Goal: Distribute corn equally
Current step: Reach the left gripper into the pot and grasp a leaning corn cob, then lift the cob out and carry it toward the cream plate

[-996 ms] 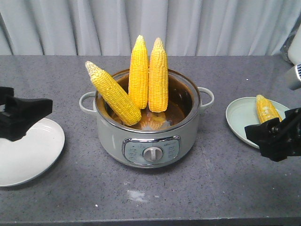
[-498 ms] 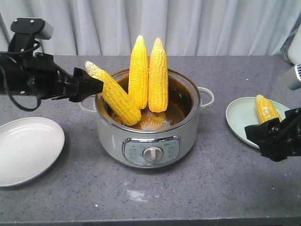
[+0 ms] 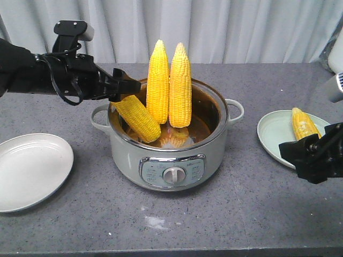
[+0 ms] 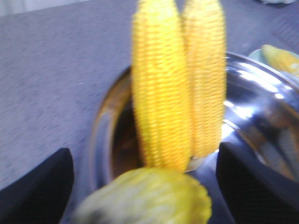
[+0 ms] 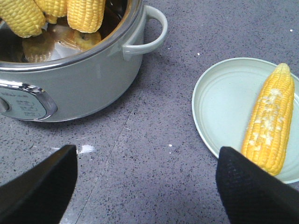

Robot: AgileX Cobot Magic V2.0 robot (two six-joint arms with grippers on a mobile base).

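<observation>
Three corn cobs stand in the pale green electric pot (image 3: 167, 155): two upright cobs (image 3: 158, 80) (image 3: 180, 85) and one leaning left (image 3: 139, 115). My left gripper (image 3: 128, 87) reaches in from the left and stands open, its fingers either side of the leaning cob's tip (image 4: 145, 198); both fingers (image 4: 39, 186) stay apart from it. A fourth cob (image 3: 304, 124) lies on the pale green plate (image 3: 273, 131) at right. My right gripper (image 3: 310, 152) hovers open over the front edge of that plate (image 5: 219, 100).
An empty white plate (image 3: 29, 171) lies at the front left. The pot has side handles (image 3: 236, 110) and a front control dial (image 3: 172, 175). A grey curtain hangs behind the table. A small white smear (image 3: 155, 222) marks the counter in front of the pot.
My left arm has swung from over the white plate rightward to the pot, ending with its open fingers around the leaning cob's tip. The right arm has not moved.
</observation>
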